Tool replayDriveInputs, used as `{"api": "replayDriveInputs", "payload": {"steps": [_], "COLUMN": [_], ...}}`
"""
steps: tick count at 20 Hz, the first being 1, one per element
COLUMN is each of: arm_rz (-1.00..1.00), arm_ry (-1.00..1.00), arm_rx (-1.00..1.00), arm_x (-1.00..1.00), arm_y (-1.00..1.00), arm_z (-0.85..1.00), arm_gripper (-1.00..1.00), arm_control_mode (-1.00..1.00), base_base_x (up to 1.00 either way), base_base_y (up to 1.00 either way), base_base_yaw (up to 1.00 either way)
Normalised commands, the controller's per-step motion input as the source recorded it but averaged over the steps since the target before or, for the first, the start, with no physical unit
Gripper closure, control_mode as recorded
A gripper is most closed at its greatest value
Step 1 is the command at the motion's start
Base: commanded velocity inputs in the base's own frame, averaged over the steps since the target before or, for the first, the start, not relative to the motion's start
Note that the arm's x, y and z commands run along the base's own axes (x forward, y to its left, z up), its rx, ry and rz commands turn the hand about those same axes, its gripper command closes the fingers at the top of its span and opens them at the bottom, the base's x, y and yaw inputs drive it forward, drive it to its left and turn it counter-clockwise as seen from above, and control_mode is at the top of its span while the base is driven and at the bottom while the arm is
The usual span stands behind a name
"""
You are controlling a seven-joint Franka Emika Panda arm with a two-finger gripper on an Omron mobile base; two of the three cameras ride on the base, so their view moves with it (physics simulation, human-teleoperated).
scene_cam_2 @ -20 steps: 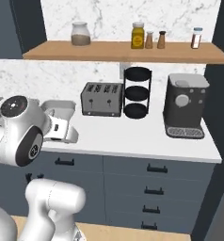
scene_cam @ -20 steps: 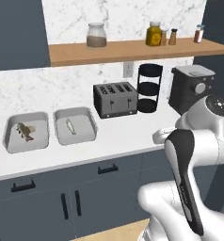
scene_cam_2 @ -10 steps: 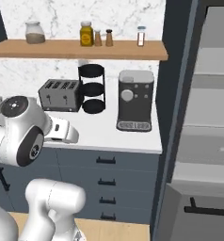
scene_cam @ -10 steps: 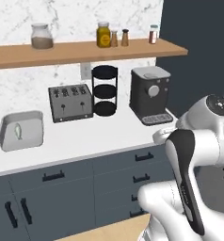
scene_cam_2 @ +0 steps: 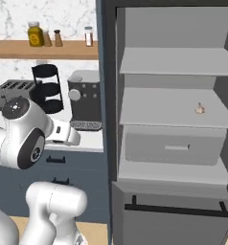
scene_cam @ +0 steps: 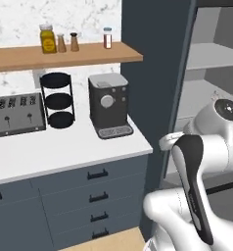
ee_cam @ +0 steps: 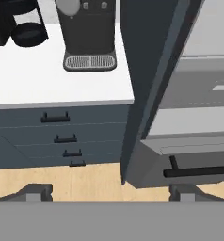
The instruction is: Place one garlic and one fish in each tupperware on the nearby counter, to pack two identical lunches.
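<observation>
- Gripper (ee_cam: pixel 109 194): fingers spread wide apart, nothing between them, aimed down at the wooden floor (ee_cam: pixel 57 179).
- Counter (ee_cam: pixel 48 80) edge beside it, carrying a coffee machine (scene_cam: pixel 107 105).
- Garlic (scene_cam_2: pixel 199 108): one bulb on a middle shelf (scene_cam_2: pixel 173 115) of the open fridge.

One garlic (scene_cam_2: pixel 199 108) sits on a shelf in the open fridge (scene_cam_2: pixel 173 115). One toaster (scene_cam: pixel 18 114), one black round rack (scene_cam: pixel 58 100) with three levels and one coffee machine (scene_cam: pixel 107 104) stand on the one white table (scene_cam: pixel 69 147). The wooden shelf (scene_cam: pixel 64 55) holds one yellow jar (scene_cam: pixel 48 38), two small shakers (scene_cam: pixel 68 42) and one red-capped bottle (scene_cam: pixel 107 37).
</observation>
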Motion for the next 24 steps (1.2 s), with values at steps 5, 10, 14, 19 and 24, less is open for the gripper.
{"api": "replayDriveInputs", "payload": {"steps": [5,10,14,19,24], "arm_rz": [0.00,0.00,0.00,0.00,0.00], "arm_ry": [0.00,0.00,0.00,0.00,0.00], "arm_rx": [0.00,0.00,0.00,0.00,0.00], "arm_x": [0.00,0.00,0.00,0.00,0.00], "arm_y": [0.00,0.00,0.00,0.00,0.00], "arm_z": [0.00,0.00,0.00,0.00,0.00], "arm_gripper": [-1.00,-1.00,-1.00,-1.00,-1.00], "arm_control_mode": [1.00,1.00,1.00,1.00,1.00], "base_base_x": [-0.09,-0.02,0.00,0.00,0.00], "base_base_y": [-0.84,-0.67,-0.47,-0.40,-0.50], "base_base_yaw": [-0.02,-0.01,0.00,0.00,0.00]}}
